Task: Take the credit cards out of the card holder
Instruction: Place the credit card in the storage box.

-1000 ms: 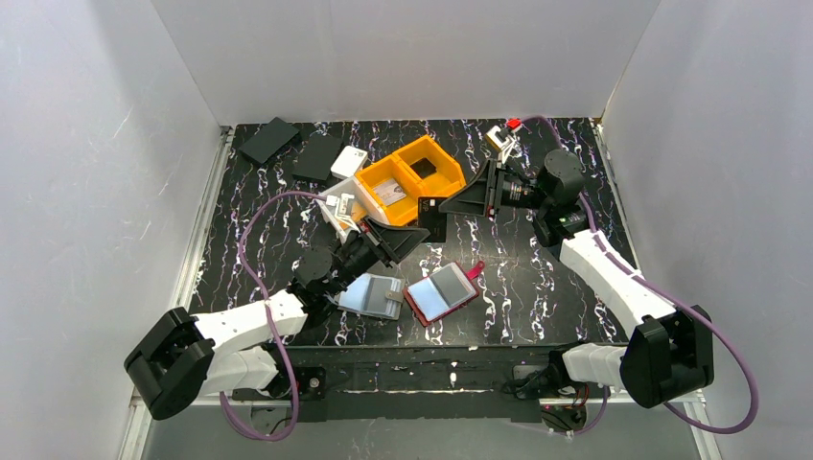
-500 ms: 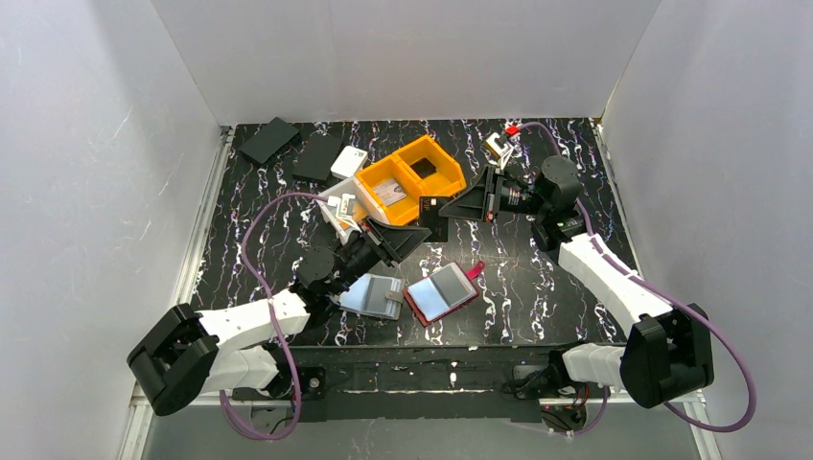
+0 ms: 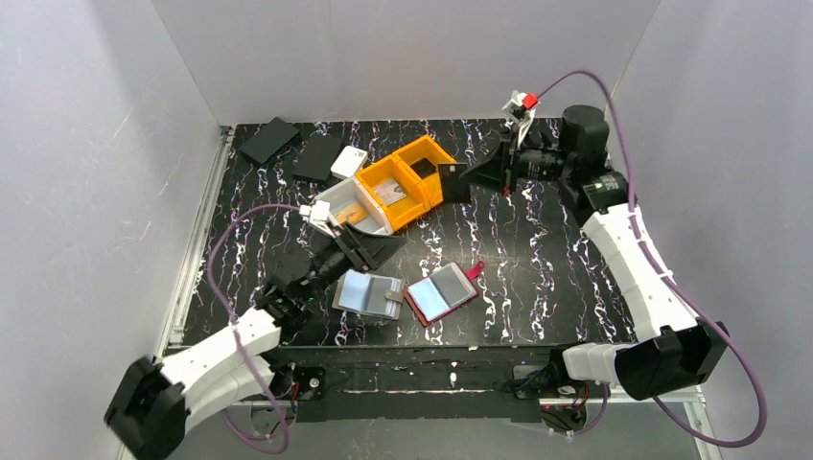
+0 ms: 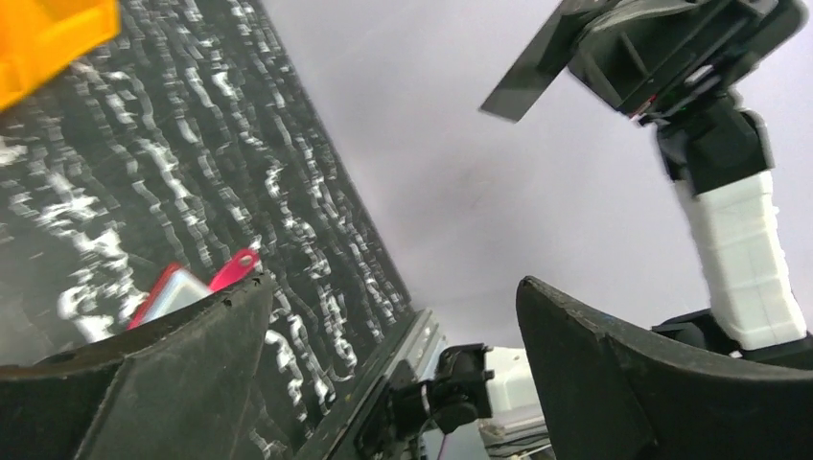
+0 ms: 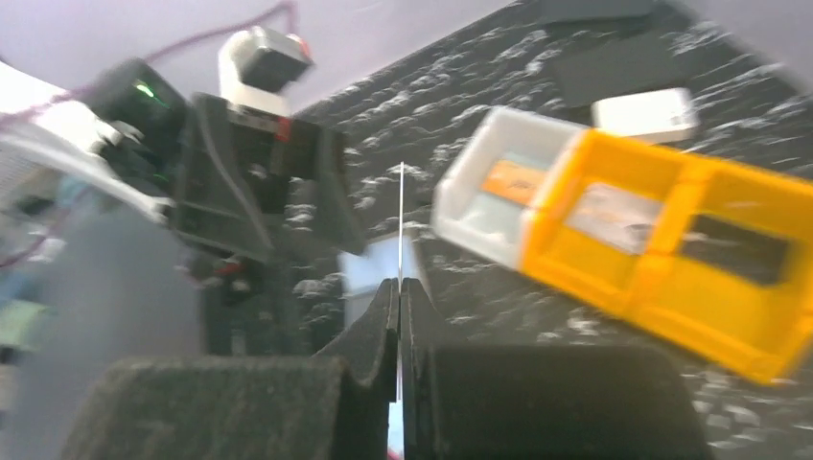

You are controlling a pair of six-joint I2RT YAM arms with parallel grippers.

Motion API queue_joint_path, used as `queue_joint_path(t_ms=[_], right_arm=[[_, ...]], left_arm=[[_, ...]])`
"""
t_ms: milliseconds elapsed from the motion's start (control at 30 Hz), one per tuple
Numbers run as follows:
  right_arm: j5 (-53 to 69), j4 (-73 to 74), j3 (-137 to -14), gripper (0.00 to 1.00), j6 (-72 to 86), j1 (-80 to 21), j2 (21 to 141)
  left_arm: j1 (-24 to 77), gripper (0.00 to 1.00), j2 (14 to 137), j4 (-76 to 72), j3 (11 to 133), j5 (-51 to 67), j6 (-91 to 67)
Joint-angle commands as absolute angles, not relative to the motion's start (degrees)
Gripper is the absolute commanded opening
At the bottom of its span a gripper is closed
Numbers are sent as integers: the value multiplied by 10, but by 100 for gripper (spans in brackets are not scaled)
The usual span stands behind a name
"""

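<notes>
Clamping a dark credit card (image 3: pixel 452 181), the right tool (image 3: pixel 472 179) hangs just right of the orange bin (image 3: pixel 412 177). On that bin's near side the left tool (image 3: pixel 377 245) hovers, jaws apart, empty, and the red card holder (image 3: pixel 441 292) lies open on the table (image 3: pixel 537 249).
</notes>
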State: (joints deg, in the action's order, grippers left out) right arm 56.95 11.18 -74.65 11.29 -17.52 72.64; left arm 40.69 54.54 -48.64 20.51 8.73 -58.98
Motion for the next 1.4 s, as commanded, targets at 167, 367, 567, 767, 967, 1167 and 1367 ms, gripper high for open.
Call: queue_joint_path(t_ms=[167,367,567,767,967,1167,1367], right_arm=[[352,476,-939,1,-453,-170,802],[221,544,-1033,1,-621,-195,872],[125,571,-1078,1,-745,-234,935],[21,655,-1181,1,-839,-332,1082],[-15,633,-1240,1,-887,-350,1194],[-59,570,-1298,1,-905,-351,1296],[-76,540,-1324,1,-898,-347,1335]], left_arm=[[244,98,408,120,360,293,-336],[241,98,479,289,464,277,-159],[241,98,431,229,418,313,-127],[241,98,422,199,396,249,-53],[239,98,455,204,401,227,-40],[233,98,442,207,398,197,-37],[227,98,441,207,398,196,-36]])
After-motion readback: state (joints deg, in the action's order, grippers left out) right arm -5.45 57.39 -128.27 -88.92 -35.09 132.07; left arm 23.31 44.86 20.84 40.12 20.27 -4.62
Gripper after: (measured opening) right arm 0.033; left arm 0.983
